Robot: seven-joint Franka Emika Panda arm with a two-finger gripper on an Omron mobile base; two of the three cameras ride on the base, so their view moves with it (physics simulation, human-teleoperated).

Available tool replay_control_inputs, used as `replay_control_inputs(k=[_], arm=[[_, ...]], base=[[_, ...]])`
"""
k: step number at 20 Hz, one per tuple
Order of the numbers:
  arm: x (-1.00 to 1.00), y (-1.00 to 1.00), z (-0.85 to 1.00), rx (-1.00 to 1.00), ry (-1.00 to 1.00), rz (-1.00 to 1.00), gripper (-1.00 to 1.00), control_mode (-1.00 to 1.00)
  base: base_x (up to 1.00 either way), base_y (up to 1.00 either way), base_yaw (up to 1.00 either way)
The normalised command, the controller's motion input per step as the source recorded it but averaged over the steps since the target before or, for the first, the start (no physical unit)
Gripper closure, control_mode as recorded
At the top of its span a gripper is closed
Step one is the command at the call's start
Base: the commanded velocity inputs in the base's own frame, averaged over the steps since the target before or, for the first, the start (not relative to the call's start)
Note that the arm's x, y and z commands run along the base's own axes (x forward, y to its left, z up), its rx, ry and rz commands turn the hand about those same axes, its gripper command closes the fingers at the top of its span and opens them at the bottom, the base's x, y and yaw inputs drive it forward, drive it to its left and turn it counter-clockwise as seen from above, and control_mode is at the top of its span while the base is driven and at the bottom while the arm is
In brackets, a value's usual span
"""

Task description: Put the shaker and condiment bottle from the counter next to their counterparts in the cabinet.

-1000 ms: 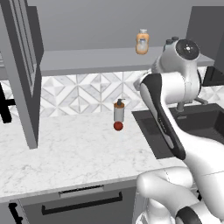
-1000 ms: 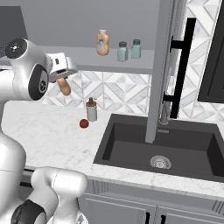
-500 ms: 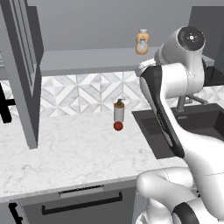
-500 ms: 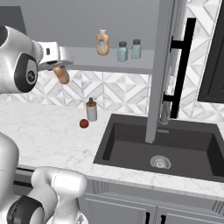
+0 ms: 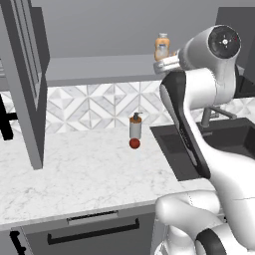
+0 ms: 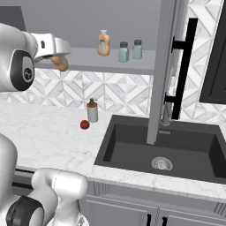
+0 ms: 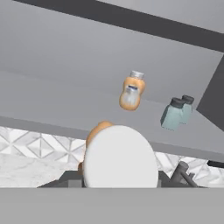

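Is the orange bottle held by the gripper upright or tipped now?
Tipped. In the right base view the condiment bottle hangs slanted under the gripper, level with the cabinet shelf; the hand view faces its light cap.

Arm raised, gripper [image 6: 59, 62] clamped on the condiment bottle [image 6: 60, 63]
The white arm rises from the base and bends at a dark-jointed elbow, the wrist turned level at shelf height; the jaws grip the bottle, whose pale cap faces the hand camera
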Motion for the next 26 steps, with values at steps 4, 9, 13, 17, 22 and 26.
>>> replay_control_inputs(k=[4, 9, 13, 17, 22, 26], arm=[[0.11, -0.04, -0.06, 0.0, -0.09, 0.0, 1.0, -1.0], [0.31, -0.1, 0.02, 0.1, 0.04, -0.06, 1.0, -1.0], [0.14, -0.08, 0.27, 0.1, 0.04, -0.11, 1.0, -1.0], [0.0, 0.0, 0.36, 0.0, 0.0, -0.1, 1.0, -1.0], [0.0, 0.0, 0.26, 0.01, 0.01, -0.09, 1.0, -1.0], [0.02, -0.11, 0.01, 0.15, 0.15, -0.09, 1.0, -1.0]], base=[[0.0, 0.0, 0.0], [0.0, 0.0, 0.0], [0.0, 0.0, 0.0], [0.0, 0.0, 0.0], [0.0, 0.0, 0.0], [0.0, 0.0, 0.0]])
